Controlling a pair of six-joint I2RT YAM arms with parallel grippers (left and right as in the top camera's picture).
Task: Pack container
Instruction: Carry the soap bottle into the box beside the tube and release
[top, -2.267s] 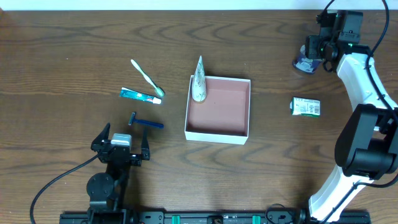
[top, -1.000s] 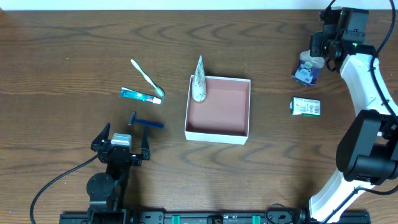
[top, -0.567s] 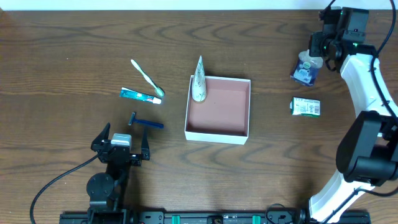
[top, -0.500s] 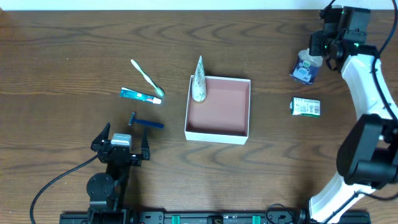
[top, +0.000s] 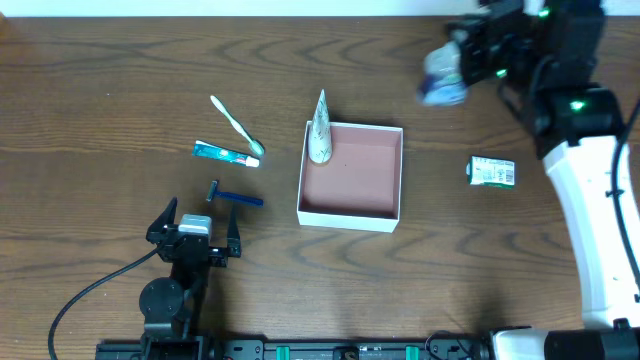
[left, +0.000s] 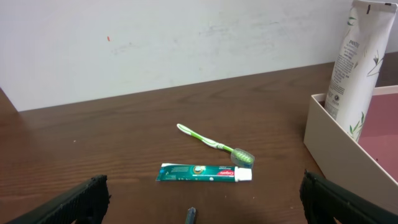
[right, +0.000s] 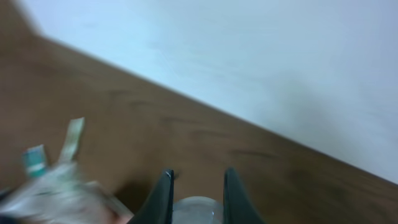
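Note:
The container (top: 348, 217) is a square white box with a pinkish-brown inside, at the table's middle. A white tube (top: 319, 130) stands leaning in its far left corner. My right gripper (top: 466, 58) hovers off the container's far right corner, shut on a small blue-and-white bottle (top: 440, 76) that is blurred by motion. In the right wrist view the bottle's clear top (right: 196, 210) sits between the two dark fingers (right: 164, 194). My left gripper (top: 195, 236) rests open near the front edge, its fingers (left: 81, 200) wide apart with nothing between them.
A green toothbrush (top: 237, 124), a green toothpaste tube (top: 226, 153) and a blue razor (top: 235, 198) lie left of the container. A small green-and-white carton (top: 491, 172) lies to its right. The left wrist view shows the toothbrush (left: 214, 145), toothpaste (left: 204, 172) and container wall (left: 336, 155).
My right arm has lifted the bottle off the table at the far right and swung it left toward the container. The left arm has not moved.

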